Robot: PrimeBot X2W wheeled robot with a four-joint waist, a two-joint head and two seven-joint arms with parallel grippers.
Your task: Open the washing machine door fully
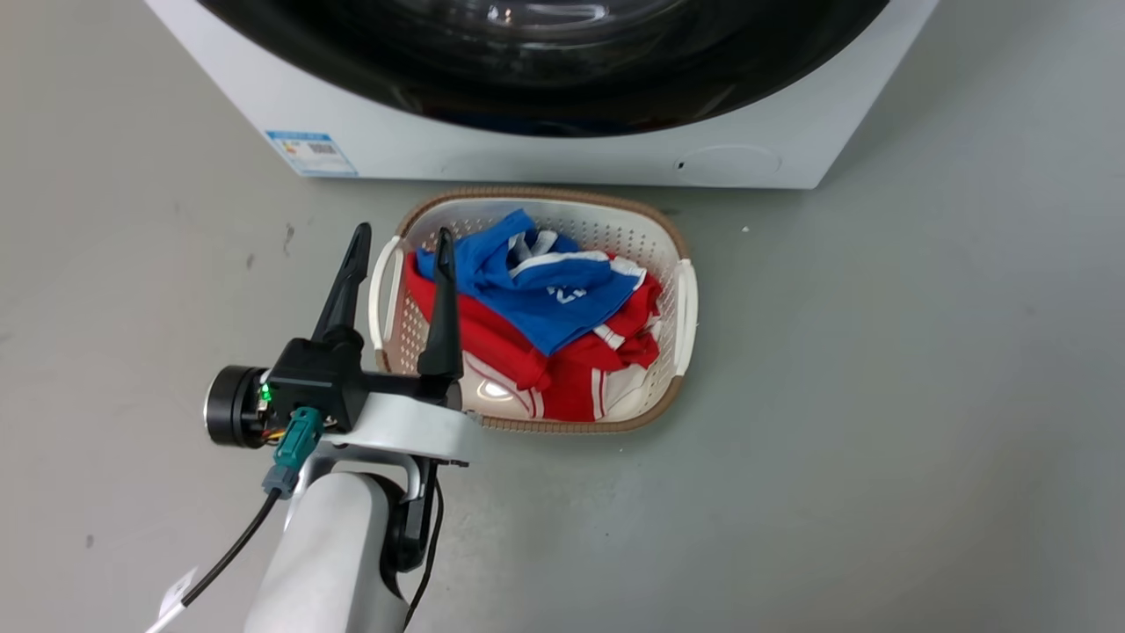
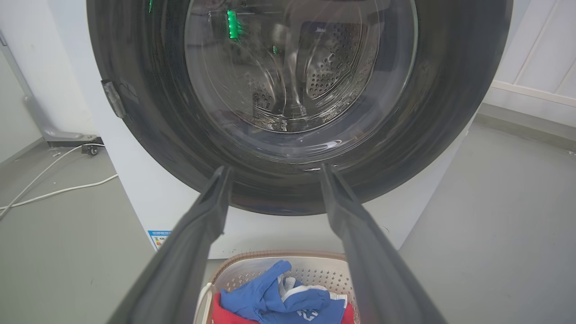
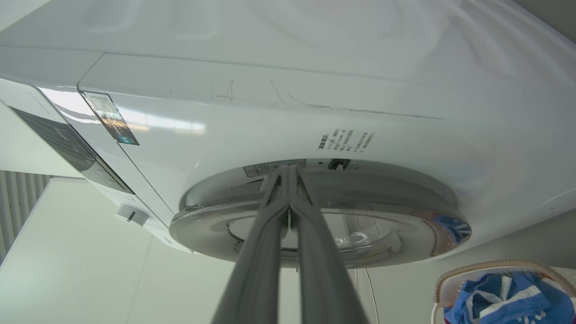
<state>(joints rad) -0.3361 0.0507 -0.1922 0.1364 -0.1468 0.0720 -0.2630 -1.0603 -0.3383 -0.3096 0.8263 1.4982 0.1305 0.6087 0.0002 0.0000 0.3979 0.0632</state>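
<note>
**Left tool [image 1: 402,233], fingers apart; right tool [image 3: 288,168], fingers pressed together, tips at the rim of the washing machine door [image 3: 405,229].**
Door glossy, black-rimmed, with bulging clear glass, at 12 o'clock of the left tool on the white washing machine [image 1: 492,158]. A perforated, woven-rimmed laundry basket [image 1: 682,308] of red and blue clothes [image 1: 545,299] sits before it on the grey floor [image 1: 923,396].
</note>
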